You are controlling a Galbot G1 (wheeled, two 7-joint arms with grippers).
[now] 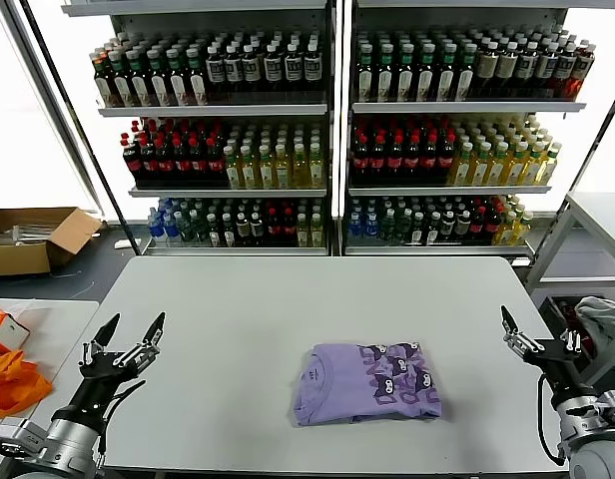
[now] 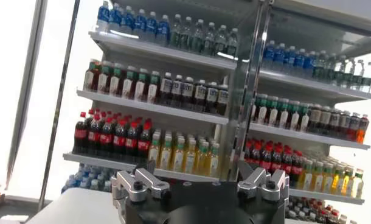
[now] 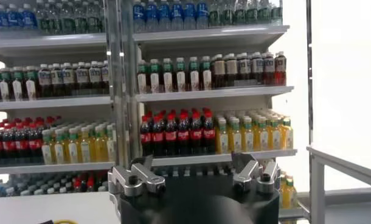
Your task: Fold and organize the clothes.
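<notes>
A lavender-purple T-shirt (image 1: 367, 383) with a dark purple cartoon print lies folded into a neat rectangle on the grey table (image 1: 238, 319), a little right of centre near the front edge. My left gripper (image 1: 136, 321) is open and empty, raised over the table's front left corner, well left of the shirt. My right gripper (image 1: 537, 334) is open and empty at the table's front right corner, right of the shirt. In the left wrist view the left gripper (image 2: 191, 173) points at the drink shelves. In the right wrist view the right gripper (image 3: 190, 164) does the same. The shirt is out of both wrist views.
A bright orange fabric item (image 1: 8, 381) lies on a low side table at the left. A grey-white cloth bundle (image 1: 602, 317) sits at the right. Drink shelves (image 1: 327, 150) stand behind the table. A cardboard box (image 1: 33, 239) is on the floor at the far left.
</notes>
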